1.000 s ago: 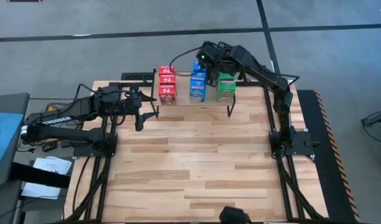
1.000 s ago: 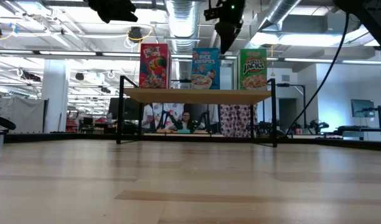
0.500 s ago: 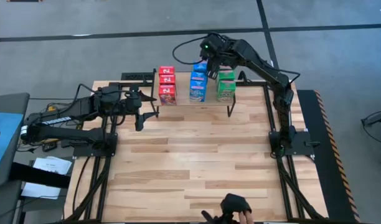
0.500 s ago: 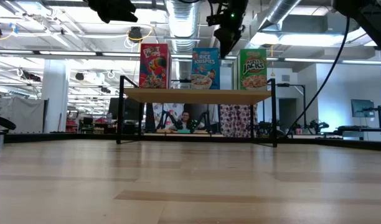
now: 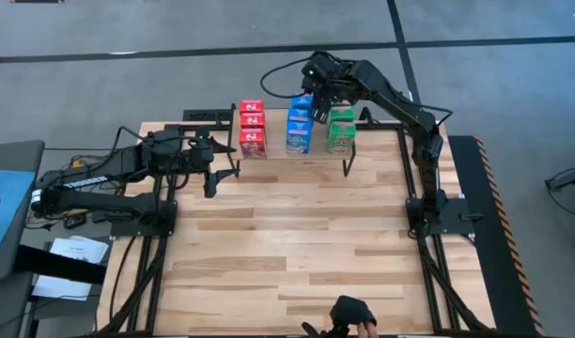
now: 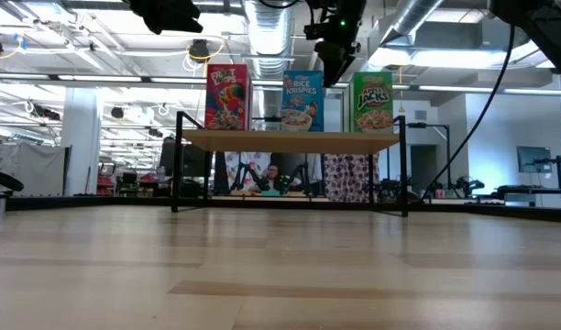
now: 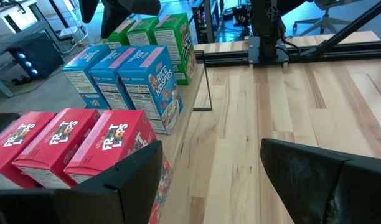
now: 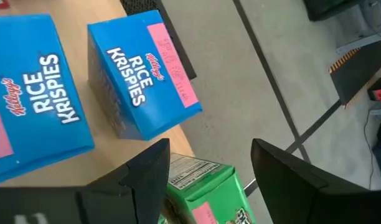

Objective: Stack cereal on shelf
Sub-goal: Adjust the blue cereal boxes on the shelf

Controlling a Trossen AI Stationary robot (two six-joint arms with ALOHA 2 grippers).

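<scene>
On the slatted bench (image 5: 297,244), the shelf (image 5: 297,155) carries red (image 5: 253,130), blue (image 5: 299,127) and green cereal boxes (image 5: 341,130); right gripper (image 5: 325,97) hovers above them, fingers released, while left gripper (image 5: 212,161) waits beside, also released.

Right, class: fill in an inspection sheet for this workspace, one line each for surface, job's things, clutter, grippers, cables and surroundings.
Surface: slatted light wooden tabletop, bare in front.
Job's things: low light wood shelf on black legs holds red cardboard cereal boxes, blue cardboard cereal boxes and green cardboard cereal boxes, in three rows.
Clutter: nothing seen.
Grippers: right gripper above the far boxes, fingers open, empty; left gripper beside the shelf, open, empty.
Cables: black cable loops behind the shelf.
Surroundings: bare-fingered hand at the near edge.
</scene>
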